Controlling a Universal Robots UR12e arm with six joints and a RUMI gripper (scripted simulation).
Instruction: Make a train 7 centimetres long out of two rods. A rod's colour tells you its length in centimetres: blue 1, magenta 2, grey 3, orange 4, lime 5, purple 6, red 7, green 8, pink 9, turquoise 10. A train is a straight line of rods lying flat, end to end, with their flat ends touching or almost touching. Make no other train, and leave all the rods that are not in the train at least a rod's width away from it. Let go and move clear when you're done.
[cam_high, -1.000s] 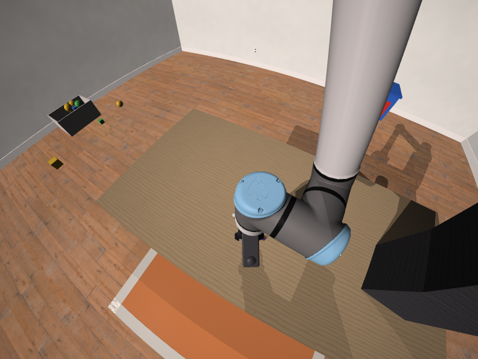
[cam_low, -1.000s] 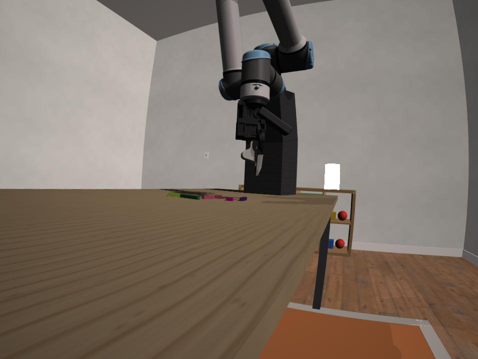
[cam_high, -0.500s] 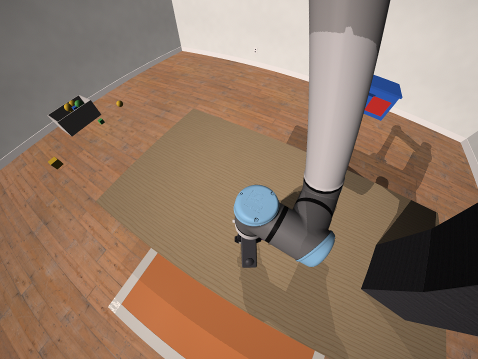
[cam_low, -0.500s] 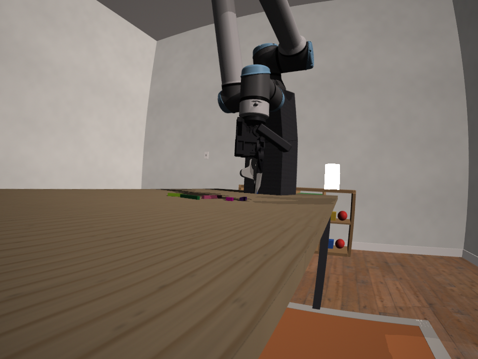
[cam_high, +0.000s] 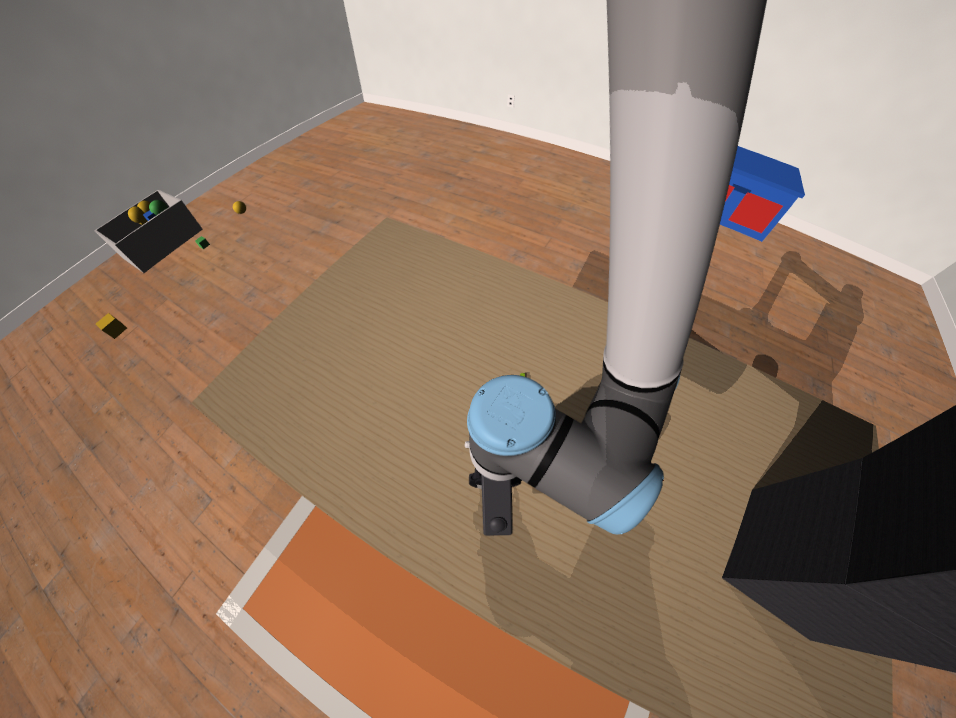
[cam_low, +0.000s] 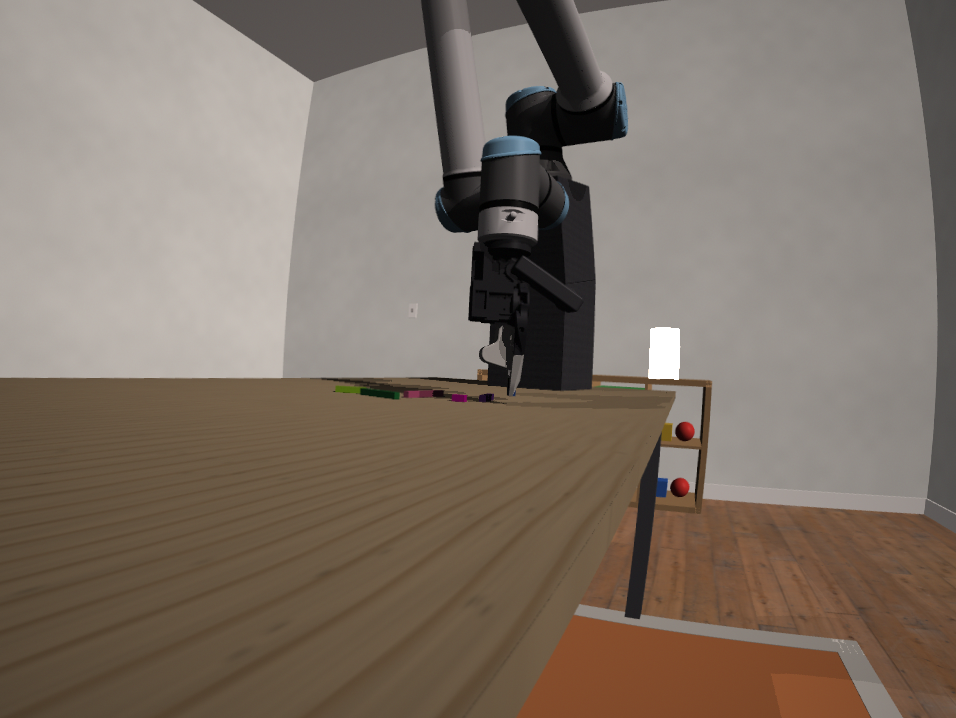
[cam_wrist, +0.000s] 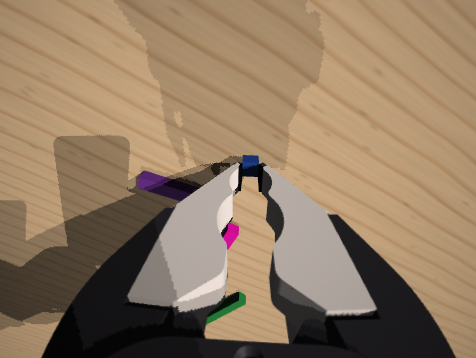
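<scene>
My gripper is shut on the small blue rod, holding it low, at or just above the table. The purple rod lies left of the fingertips in the wrist view, its right end hidden behind the left finger; I cannot tell the gap to the blue rod. The magenta rod shows partly between the fingers. The green rod lies further off. A lime rod and a pink rod lie on the table in the exterior view.
The arm hides most of the rods in the top view. The wooden table's near edge drops off above an orange floor mat. The black robot pedestal stands beside the table. A shelf stands behind.
</scene>
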